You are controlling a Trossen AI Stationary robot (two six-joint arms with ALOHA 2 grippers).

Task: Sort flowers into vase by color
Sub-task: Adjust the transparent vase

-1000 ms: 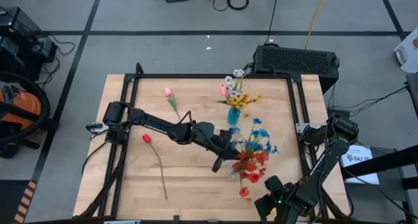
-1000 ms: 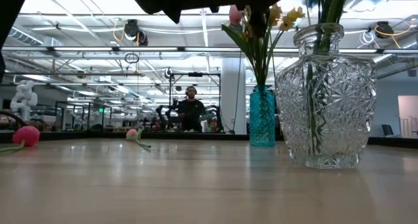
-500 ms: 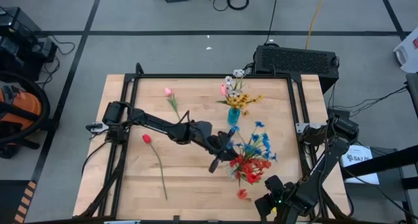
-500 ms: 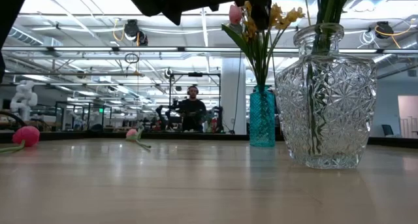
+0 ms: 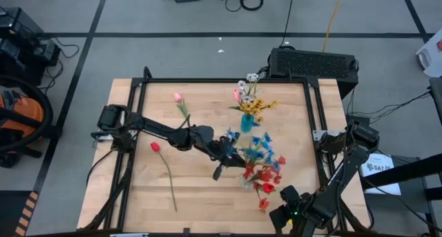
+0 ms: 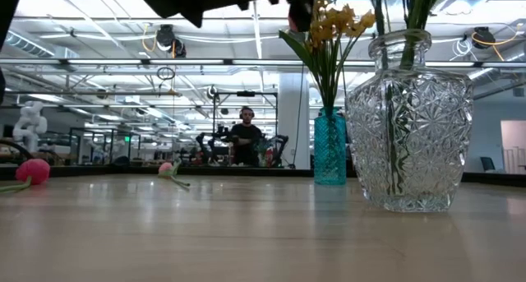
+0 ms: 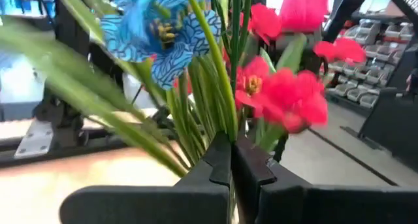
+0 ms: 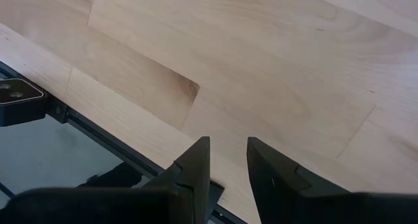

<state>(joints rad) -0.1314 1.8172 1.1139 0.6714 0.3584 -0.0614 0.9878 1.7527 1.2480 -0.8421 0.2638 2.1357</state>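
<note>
Fingers of the left gripper [image 7: 232,160] pinch blue flowers' [image 5: 254,144] stems mid-frame above the clear vase [image 6: 408,122]; right gripper [image 8: 227,160] waits lower right, fingers parted, empty.

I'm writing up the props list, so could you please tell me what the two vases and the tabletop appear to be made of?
The large vase looks like clear cut glass, possibly moulded plastic: transparent, with faceted star patterns catching light. The small teal vase seems to be tinted translucent glass with a ribbed, glossy surface. The tabletop looks like light wood: visible grain and plank joints, smooth finish.
</note>
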